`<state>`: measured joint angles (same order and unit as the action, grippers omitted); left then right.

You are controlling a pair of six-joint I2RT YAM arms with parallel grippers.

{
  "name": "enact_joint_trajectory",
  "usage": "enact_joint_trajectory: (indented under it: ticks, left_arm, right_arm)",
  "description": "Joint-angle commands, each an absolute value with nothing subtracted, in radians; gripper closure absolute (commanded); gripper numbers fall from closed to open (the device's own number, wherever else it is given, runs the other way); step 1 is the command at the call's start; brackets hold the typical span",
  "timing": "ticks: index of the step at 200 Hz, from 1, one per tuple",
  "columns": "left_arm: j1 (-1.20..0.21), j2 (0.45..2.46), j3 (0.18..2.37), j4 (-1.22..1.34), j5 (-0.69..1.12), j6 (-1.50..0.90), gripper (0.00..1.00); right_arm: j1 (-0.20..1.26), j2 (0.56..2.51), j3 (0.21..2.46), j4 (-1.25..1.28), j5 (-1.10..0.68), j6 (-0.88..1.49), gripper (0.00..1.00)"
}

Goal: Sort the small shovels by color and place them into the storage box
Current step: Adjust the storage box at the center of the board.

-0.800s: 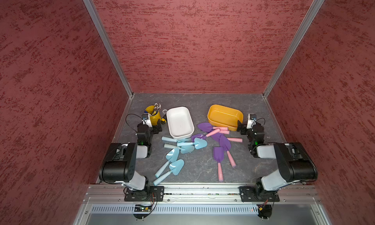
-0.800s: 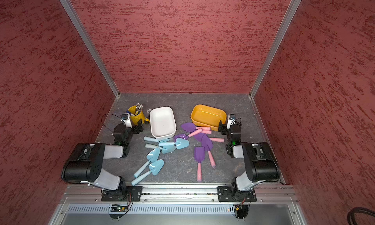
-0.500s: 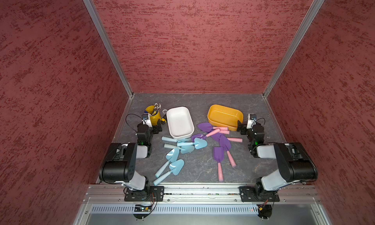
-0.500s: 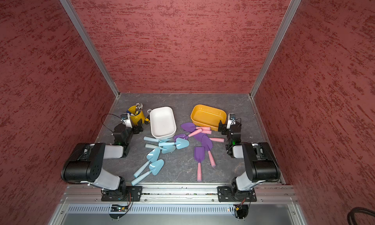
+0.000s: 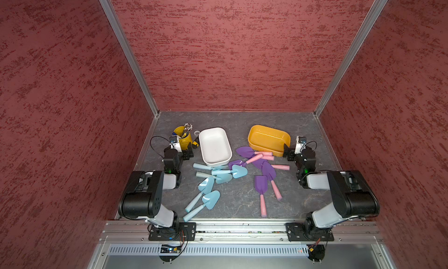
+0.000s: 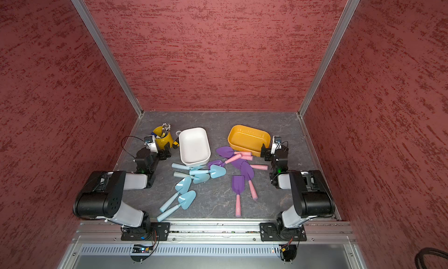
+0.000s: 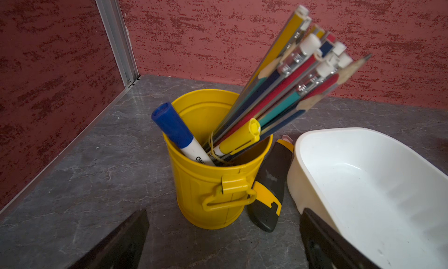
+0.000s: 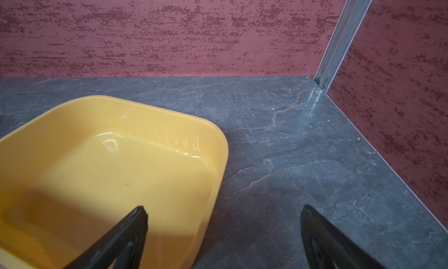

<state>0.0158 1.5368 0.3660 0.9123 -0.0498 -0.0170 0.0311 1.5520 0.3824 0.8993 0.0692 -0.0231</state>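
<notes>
**Shovels all on the table, both claws released**

Nearest the robot, the light blue shovels (image 5: 211, 199) lie scattered on the grey table (image 5: 237, 202), on the near side of the white box (image 5: 214, 147). The farthest of them touch its near wall. The purple shovels (image 5: 260, 184), with pink handles, lie to the near right of the white box. One purple blade reaches in among the blue ones by the box's near right corner.

The left gripper (image 7: 224, 214) sits low, just left of the white box, released, with its jaws spread wide. The right gripper (image 8: 224, 208), well right of the white box, is also released, jaws wide. It sits at the right end of the yellow box (image 5: 268, 138), which stands right of the white box and apart from it.

Farther back, left of the white box, a yellow cup (image 7: 208, 182) holds pencils (image 7: 286, 81) and a blue-capped marker (image 7: 173, 128). A black-and-yellow knife (image 7: 269, 185) lies between cup and box.
</notes>
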Motion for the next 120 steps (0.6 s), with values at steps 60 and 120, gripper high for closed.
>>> enact_joint_trajectory:
  ticks: [60,120]
  left_arm:
    - [0.012,1.464,0.458,0.701,0.037,0.037,0.0]
    - [0.076,1.41,0.621,0.288,0.251,0.1,0.0]
  right_arm:
    - [0.037,1.301,0.612,0.301,-0.113,-0.005,0.01]
    - [0.076,1.33,0.914,-0.175,-0.18,0.009,0.01]
